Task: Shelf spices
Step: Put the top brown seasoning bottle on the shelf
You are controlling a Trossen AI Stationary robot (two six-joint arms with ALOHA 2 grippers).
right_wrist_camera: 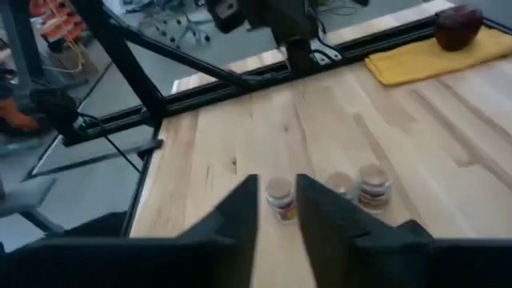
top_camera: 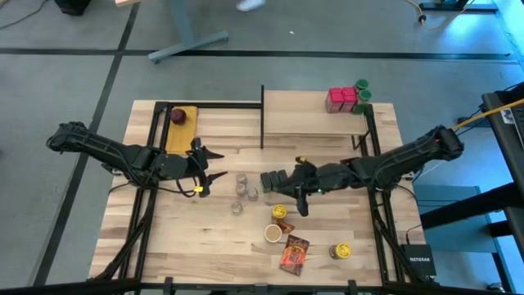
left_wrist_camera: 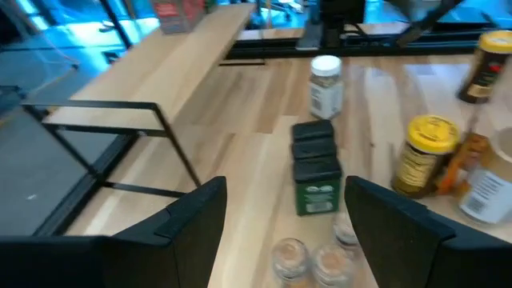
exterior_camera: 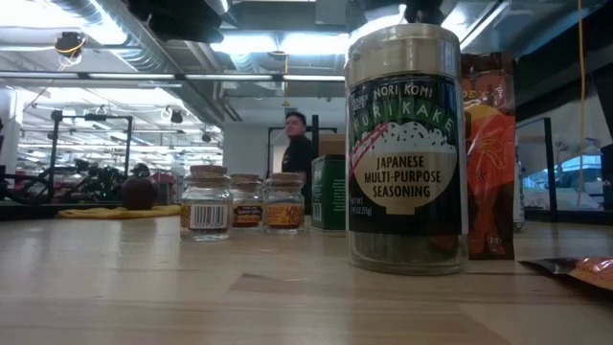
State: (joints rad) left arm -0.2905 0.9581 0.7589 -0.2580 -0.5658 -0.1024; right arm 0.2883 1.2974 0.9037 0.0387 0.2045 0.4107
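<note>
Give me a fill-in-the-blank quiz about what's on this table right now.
1. The red boxes stand on the ___.
2. The dark red round thing rests on a ___ pad.
3. Mid-table, ___ small clear jars stand clustered.
4. The tall furikake jar reads "Japanese multi-purpose ___".
Missing words: shelf; yellow; four; seasoning.

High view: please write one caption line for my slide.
Both grippers hover over scattered spices; shelf holds few.
</note>
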